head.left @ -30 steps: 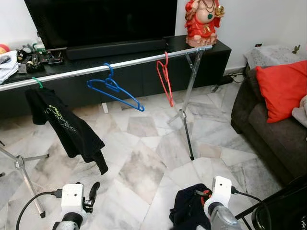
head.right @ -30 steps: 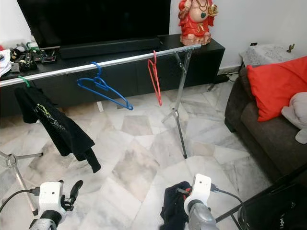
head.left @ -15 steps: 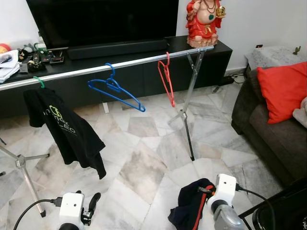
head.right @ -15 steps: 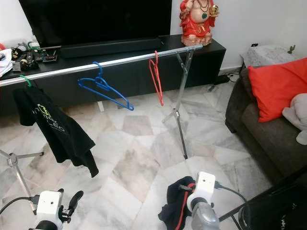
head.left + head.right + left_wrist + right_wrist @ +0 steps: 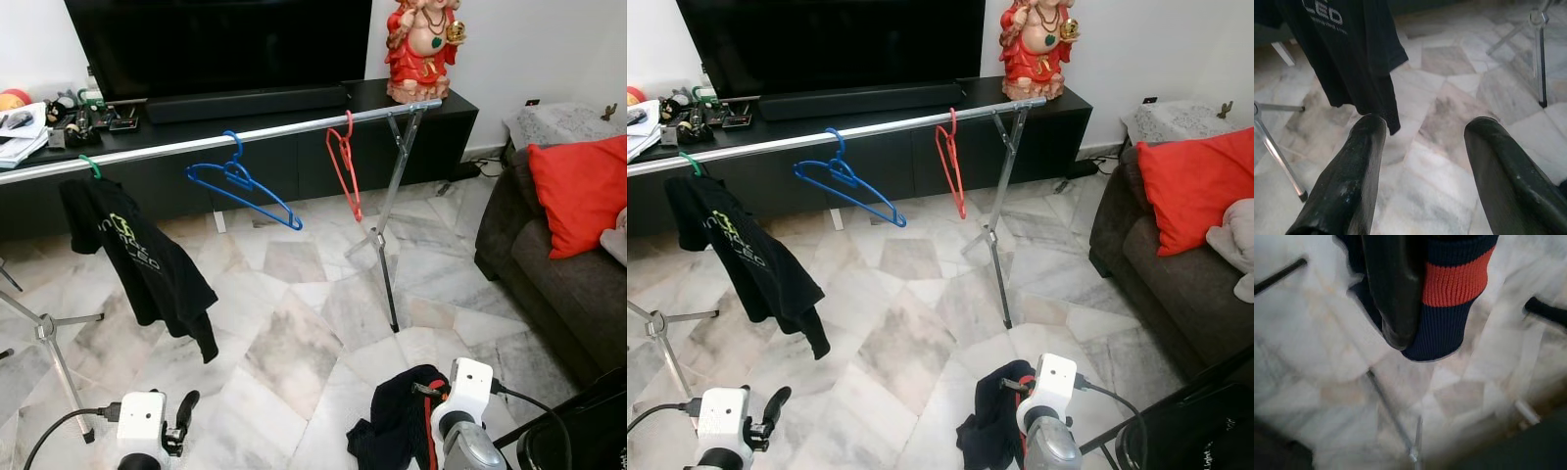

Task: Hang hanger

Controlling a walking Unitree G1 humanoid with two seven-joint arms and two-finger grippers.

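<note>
Now the right gripper [image 5: 423,390] is pinching a dark garment [image 5: 397,428] with a red stripe, probably on a hanger, though the hanger itself is hidden in the cloth; in the right wrist view one black finger [image 5: 1393,289] is pressing against the navy-and-red knit cuff [image 5: 1449,293]. Compared with a second ago, the garment is hanging more open from the gripper, its red stripe now showing, and the whole view has shifted a little, though the rail [image 5: 245,138] is no nearer. The left gripper [image 5: 1422,161] is hanging low with its fingers spread, holding nothing. On the rail a black shirt [image 5: 137,259] is hanging near the left end, a blue hanger [image 5: 240,186] near the middle and a red hanger [image 5: 343,166] toward the right end by the stand [image 5: 387,225]. The rail is well apart from the garment, so lifting and hooking are not yet begun; the free stretch between the shirt and the blue hanger looks like a fair target.
</note>
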